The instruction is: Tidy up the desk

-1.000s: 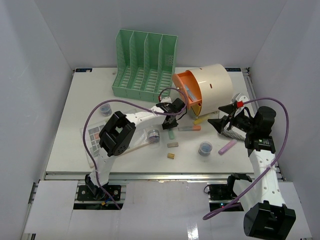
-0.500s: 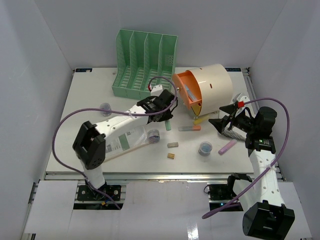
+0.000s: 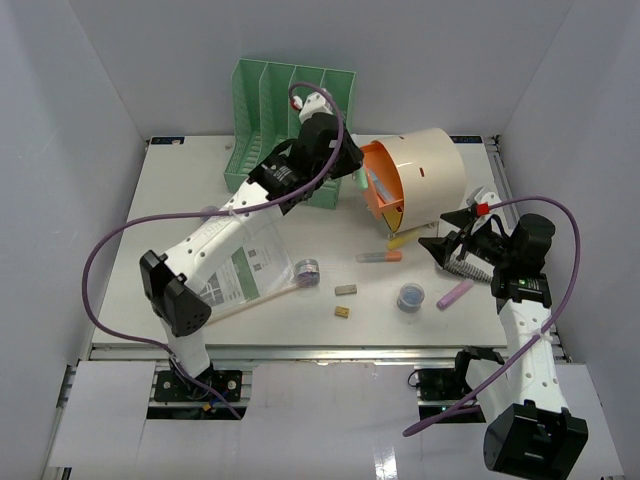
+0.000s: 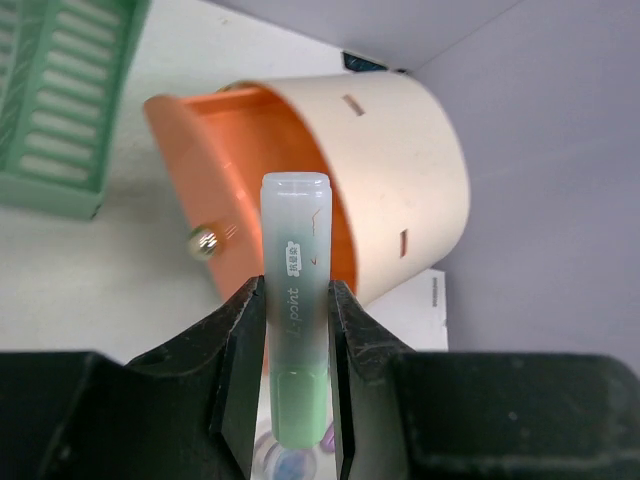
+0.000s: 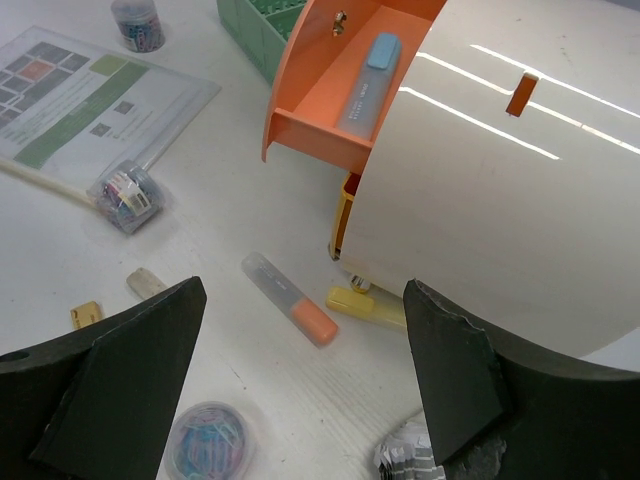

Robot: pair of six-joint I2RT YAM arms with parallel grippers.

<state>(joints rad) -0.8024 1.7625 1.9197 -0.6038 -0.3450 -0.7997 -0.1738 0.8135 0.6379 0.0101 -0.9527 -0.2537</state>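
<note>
The white desk (image 3: 150,200) holds scattered items. My left gripper (image 3: 352,172) is shut on a green highlighter (image 4: 295,290), held above the open orange drawer (image 4: 250,150) of the cream drawer box (image 3: 425,180). A blue highlighter (image 5: 368,82) lies in that drawer. My right gripper (image 5: 302,288) is open and empty, hovering over an orange highlighter (image 5: 292,300) and a yellow one (image 5: 365,305) in front of the box. A purple highlighter (image 3: 455,294) lies at the right.
The green file rack (image 3: 290,110) stands at the back. Three paperclip jars (image 3: 410,297) (image 3: 307,268) (image 3: 210,213), two erasers (image 3: 346,290) (image 3: 342,311), a printed sheet (image 3: 240,265), a wooden stick (image 3: 250,298) and crumpled paper (image 3: 462,262) lie about.
My left arm has lifted the green highlighter off the desk and carried it back and up to the orange drawer. The right arm has not moved.
</note>
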